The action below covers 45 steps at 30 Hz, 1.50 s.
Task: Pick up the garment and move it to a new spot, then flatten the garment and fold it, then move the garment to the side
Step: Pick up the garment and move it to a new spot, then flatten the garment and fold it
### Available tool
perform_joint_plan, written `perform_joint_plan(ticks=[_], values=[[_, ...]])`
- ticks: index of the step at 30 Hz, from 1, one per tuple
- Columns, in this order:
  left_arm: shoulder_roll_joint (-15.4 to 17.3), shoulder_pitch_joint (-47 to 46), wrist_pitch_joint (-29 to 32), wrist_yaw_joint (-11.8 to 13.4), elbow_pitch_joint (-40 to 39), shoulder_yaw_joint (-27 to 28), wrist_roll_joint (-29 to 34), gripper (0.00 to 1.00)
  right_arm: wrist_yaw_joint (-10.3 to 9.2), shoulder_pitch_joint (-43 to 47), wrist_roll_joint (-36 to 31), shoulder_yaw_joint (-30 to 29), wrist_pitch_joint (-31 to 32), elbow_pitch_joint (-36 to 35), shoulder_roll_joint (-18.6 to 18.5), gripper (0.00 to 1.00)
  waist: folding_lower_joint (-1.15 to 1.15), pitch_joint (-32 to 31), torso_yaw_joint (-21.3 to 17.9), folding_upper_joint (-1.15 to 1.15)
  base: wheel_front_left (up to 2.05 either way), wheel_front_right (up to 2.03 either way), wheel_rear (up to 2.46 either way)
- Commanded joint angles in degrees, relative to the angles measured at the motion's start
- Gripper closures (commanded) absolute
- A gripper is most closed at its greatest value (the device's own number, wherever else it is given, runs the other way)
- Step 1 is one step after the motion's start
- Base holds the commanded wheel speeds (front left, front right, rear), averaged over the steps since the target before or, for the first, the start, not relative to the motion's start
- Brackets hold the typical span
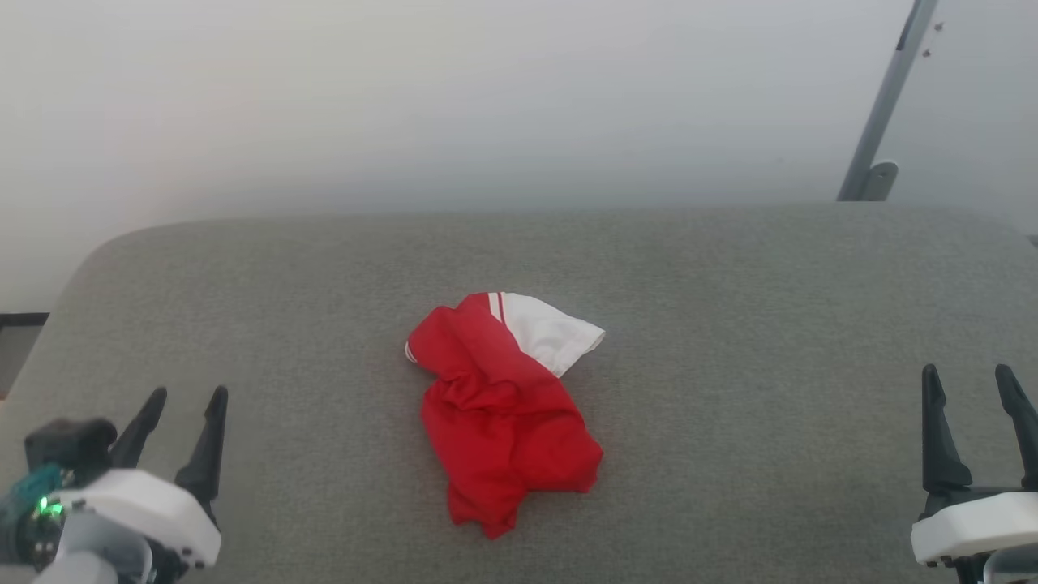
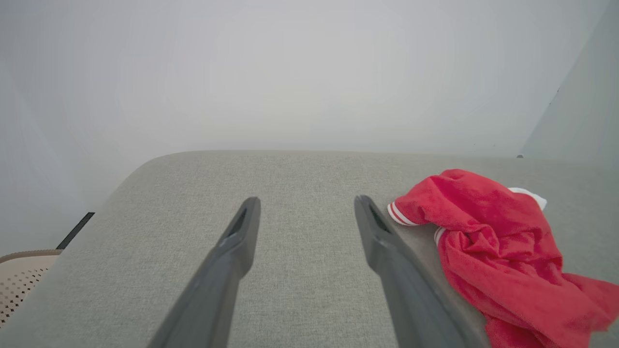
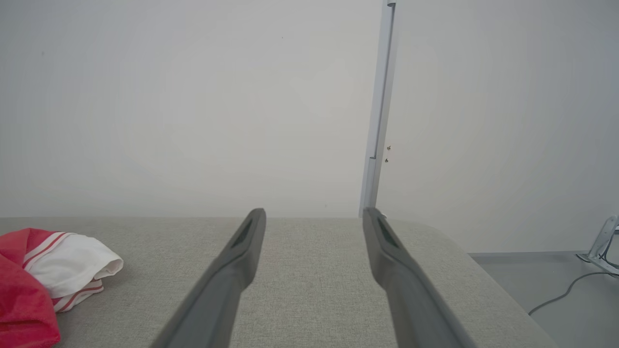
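The garment (image 1: 503,405) is a crumpled red heap with one white sleeve poking out at its far right, lying in the middle of the grey fabric surface (image 1: 730,284). My left gripper (image 1: 188,396) stands open at the lower left, well apart from it. In the left wrist view the garment (image 2: 493,241) lies to the right of my open left gripper (image 2: 307,203). My right gripper (image 1: 969,373) is open at the lower right, empty. The right wrist view has the garment (image 3: 43,275) at the far left, away from the right gripper (image 3: 313,213).
A metal pole (image 1: 884,97) leans against the pale wall behind the surface's right end. A perforated beige basket (image 2: 19,280) sits below the surface's left edge. Floor with a cable (image 3: 561,295) lies past the right edge.
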Motion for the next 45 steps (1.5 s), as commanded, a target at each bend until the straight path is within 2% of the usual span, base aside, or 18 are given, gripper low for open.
perform_joint_plan(ticks=[1, 4, 9, 18, 29, 31, 39, 45], values=[[-0.4, 2.1, -0.2, 0.4, -1.4, 1.4, 1.1, 0.0, -0.02, 0.5, 0.3, -0.2, -0.4, -0.2, 0.0, 0.0, 0.0, -0.1, 0.4, 0.0, 0.0, 0.0, 0.0], [-0.8, 4.7, -0.2, 0.8, -3.7, 4.0, 2.0, 0.0, -0.02, 0.5, 0.4, -0.1, -0.4, -0.3, 0.2, 0.0, 0.0, -0.1, 1.0, 0.0, 0.0, 0.0, 0.0], [-1.3, 6.8, -0.2, 0.6, -5.5, 5.3, 3.7, 0.0, -0.02, 0.8, 0.9, 0.5, -0.5, -0.2, 0.2, 0.0, 0.0, 0.0, 2.1, 0.0, 0.0, 0.0, 0.0], [-2.2, 5.2, -0.2, 1.2, -7.6, 5.4, 4.7, 0.0, -0.02, -2.2, 5.0, 7.8, 2.2, 1.5, -3.1, 0.0, 0.0, 2.0, 6.1, 0.0, 0.0, 0.0, 0.0], [-6.1, -1.0, 0.2, -0.4, -9.2, 2.5, 5.6, 0.0, -0.02, -15.7, 12.9, 17.2, 15.4, 8.4, -10.0, 0.0, 0.0, 10.4, 15.5, 0.0, 0.0, 0.0, 0.0], [-6.4, -1.5, 0.2, -0.5, -9.1, 2.3, 5.7, 0.0, -0.01, -16.9, 13.7, 18.2, 16.8, 9.1, -10.7, 0.0, 0.0, 11.0, 16.2, 0.0, 0.0, 0.0, 0.0], [-9.5, -5.3, -0.1, -2.4, -7.8, 1.6, 6.8, 0.0, -0.02, -25.9, 21.3, 28.0, 26.2, 13.4, -16.1, 0.0, 0.0, 15.5, 20.4, 0.0, 0.0, 0.0, 0.0], [-11.9, -7.9, -0.1, -4.3, -5.7, 1.4, 7.4, 0.0, -0.01, -31.6, 25.7, 32.3, 31.9, 18.7, -17.6, 0.0, 0.0, 17.9, 22.6, 0.0, 0.0, 0.0, 0.0]])
